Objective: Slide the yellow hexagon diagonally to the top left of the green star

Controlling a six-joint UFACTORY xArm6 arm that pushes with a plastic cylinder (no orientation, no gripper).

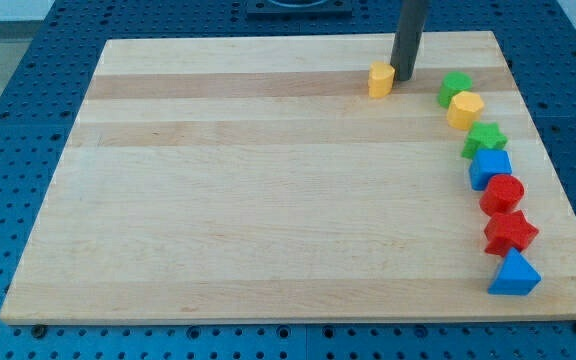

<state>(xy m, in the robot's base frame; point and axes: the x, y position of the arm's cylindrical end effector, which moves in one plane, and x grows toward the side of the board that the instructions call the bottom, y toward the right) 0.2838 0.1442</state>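
My tip (404, 76) rests near the board's top edge, right of centre. It sits just to the right of a small yellow block (380, 79), touching it or nearly so; that block's shape is unclear. The yellow hexagon (465, 108) lies further right, against a green block (456, 87) above it. The green star (485, 139) sits just below and right of the hexagon. My tip is to the upper left of the hexagon, about a block's width away from the green block.
Below the green star a column runs down the board's right side: a blue block (490, 167), a red round block (502, 192), a red star (509, 232) and a blue triangle (514, 274). The wooden board (268, 200) lies on a blue perforated table.
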